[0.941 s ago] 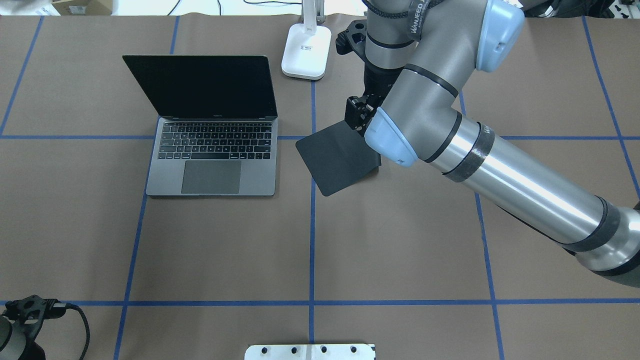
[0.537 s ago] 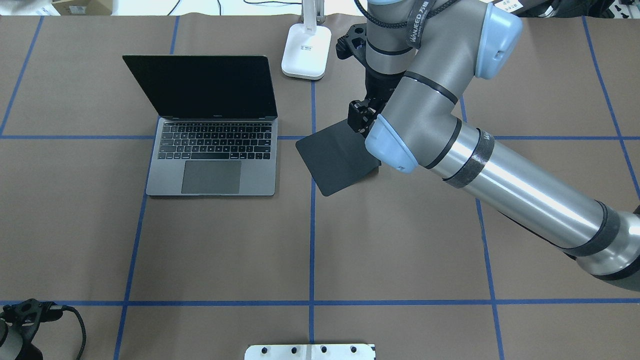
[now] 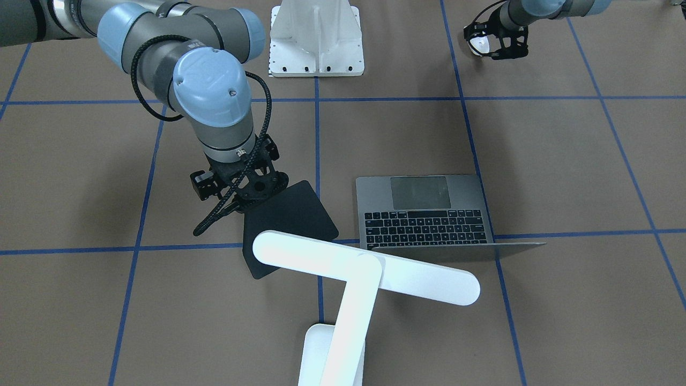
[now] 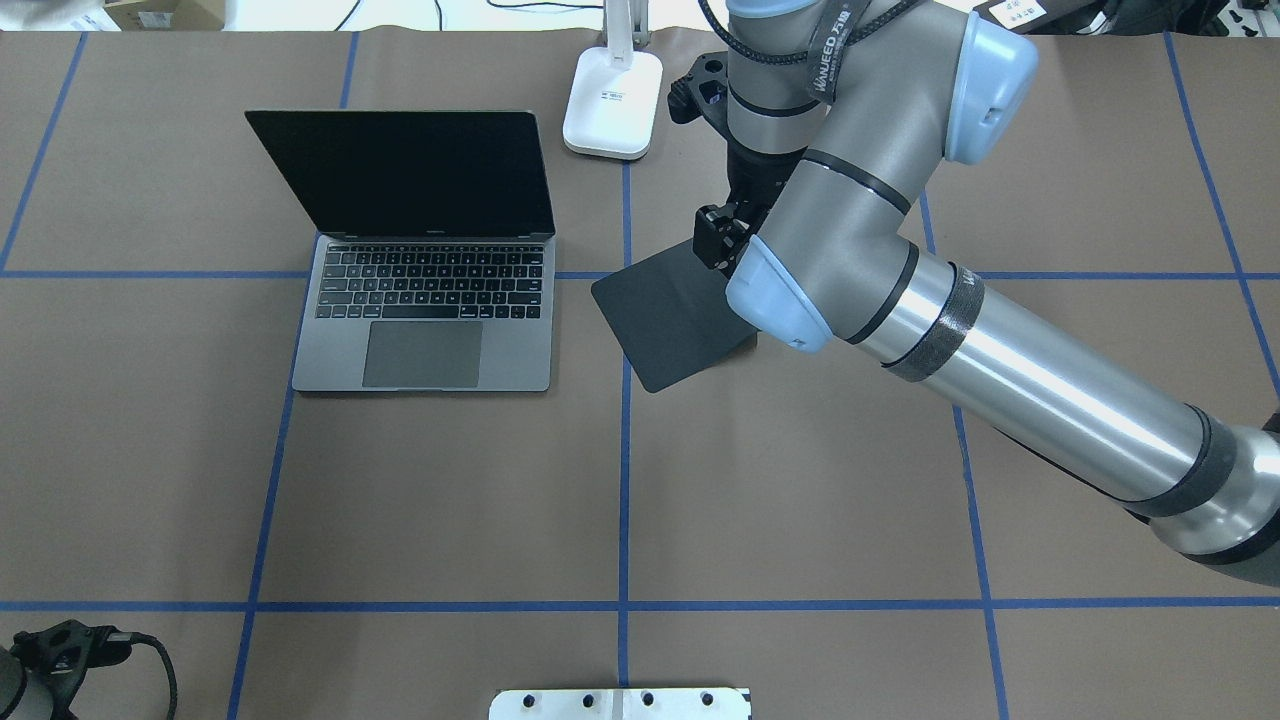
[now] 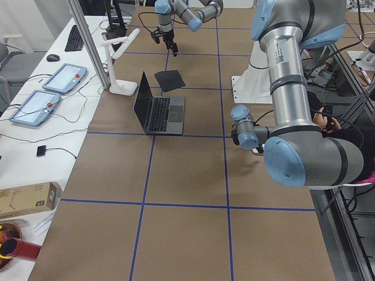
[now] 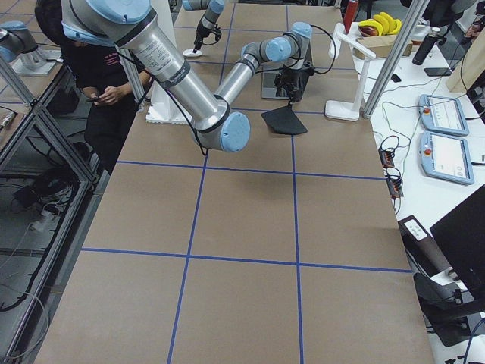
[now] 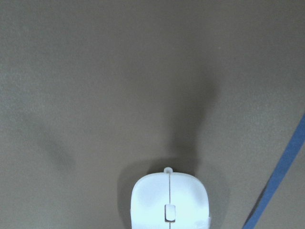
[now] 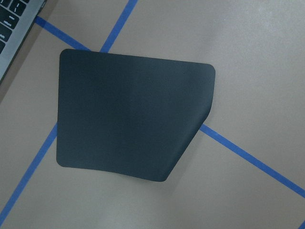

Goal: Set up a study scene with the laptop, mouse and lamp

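Note:
The laptop (image 4: 430, 300) stands open on the table's left half, screen dark. The white lamp (image 3: 364, 273) stands at the far edge, its base (image 4: 612, 105) to the laptop's right. My left gripper (image 3: 485, 45) is open just above the white mouse (image 7: 169, 200), which lies on bare table near the robot's base. My right gripper (image 3: 238, 198) hangs over the near right corner of a black mat (image 8: 128, 114) that lies to the laptop's right. That mat corner curls up. The right gripper is open.
A white ribbed pedestal (image 3: 316, 37) stands at the near middle edge. Blue tape lines (image 4: 624, 480) grid the brown table. Tablets, cables and boxes lie on side tables beyond the far edge (image 5: 64, 79). A person (image 6: 106, 68) sits behind the robot.
My right arm has moved down a little over the mat; the mat has stayed put. My left gripper has drifted slightly lower in the overhead view's corner.

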Tool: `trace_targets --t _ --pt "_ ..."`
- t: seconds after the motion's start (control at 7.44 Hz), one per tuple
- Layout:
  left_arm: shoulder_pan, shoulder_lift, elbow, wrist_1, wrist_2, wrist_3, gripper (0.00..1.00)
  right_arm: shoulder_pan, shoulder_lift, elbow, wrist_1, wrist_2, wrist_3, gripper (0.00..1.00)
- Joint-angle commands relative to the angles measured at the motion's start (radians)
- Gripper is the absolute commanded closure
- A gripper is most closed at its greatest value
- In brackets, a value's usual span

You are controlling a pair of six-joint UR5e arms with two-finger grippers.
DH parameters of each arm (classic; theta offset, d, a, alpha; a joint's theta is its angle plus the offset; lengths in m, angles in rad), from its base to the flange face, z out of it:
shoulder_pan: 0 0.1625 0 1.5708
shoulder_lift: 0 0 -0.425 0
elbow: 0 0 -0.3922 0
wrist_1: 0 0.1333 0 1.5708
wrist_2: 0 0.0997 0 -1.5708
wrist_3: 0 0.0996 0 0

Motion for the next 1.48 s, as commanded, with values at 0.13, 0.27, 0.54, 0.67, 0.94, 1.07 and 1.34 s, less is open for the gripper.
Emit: trace_targets --t 0.13,0.27,0.54,0.67,0.94,1.07,1.34 --pt "0.015 -0.018 0.021 -0.005 -0.002 0.006 0.09 -0.006 0.0 0.0 0.0 -0.013 0.0 0.0" --pt "0.016 -0.018 0.022 -0.007 -0.002 0.009 0.1 -0.012 0.001 0.0 0.0 -0.025 0.001 0.0" --pt "0.015 -0.026 0.022 -0.013 -0.031 0.01 0.1 -0.018 0.001 0.0 0.0 -0.03 0.002 0.0" --pt "0.016 -0.032 0.023 -0.019 -0.037 0.009 0.1 -0.02 0.003 0.0 0.0 -0.038 0.002 0.0" --pt "0.015 -0.034 0.038 -0.021 -0.037 0.01 0.1 -0.027 0.006 0.0 0.0 -0.039 0.002 0.0" --pt "0.015 -0.034 0.044 -0.021 -0.037 0.009 0.1 -0.029 0.007 0.0 0.0 -0.039 0.002 0.0" --pt "0.016 -0.046 0.057 -0.021 -0.039 0.01 0.1 -0.032 0.012 0.0 0.0 -0.051 0.002 0.0"
